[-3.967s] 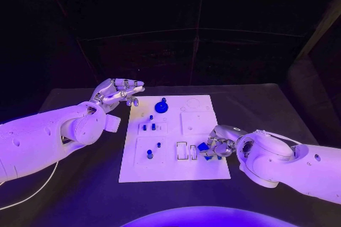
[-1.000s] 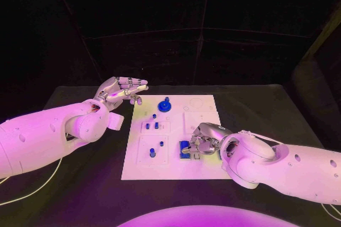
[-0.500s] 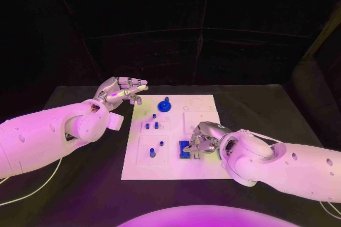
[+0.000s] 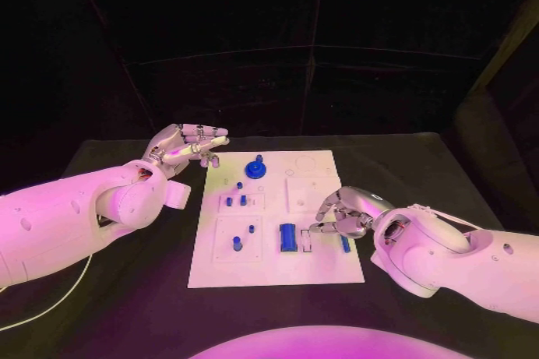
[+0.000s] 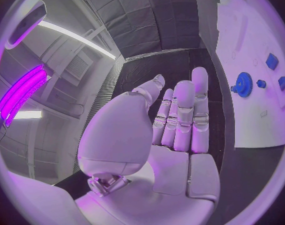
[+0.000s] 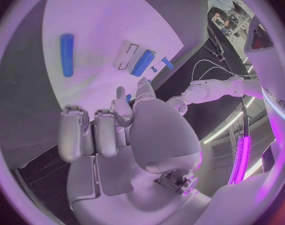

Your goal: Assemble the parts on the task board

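Comparing this moment with half a second earlier, a blue bar-shaped part point(image 4: 289, 237) was found seated flat in a slot near the front of the task board point(image 4: 277, 267), where it had previously been covered by the right hand point(image 4: 346, 217). A second blue bar point(image 4: 345, 244) was seen lying flat on the board just beside that hand. The placement was judged done, with that loose bar and an open slot point(image 4: 305, 241) beside the seated one left to deal with. The right hand had been drawn back toward the board's right side, its fingers point(image 6: 105, 133) loosely curled and nothing held in them. Farther off, a blue gear point(image 4: 256, 169) stood on the board, and the left hand point(image 4: 185, 146) was kept raised off the board's far left corner, fingers point(image 5: 183, 110) extended together and empty.
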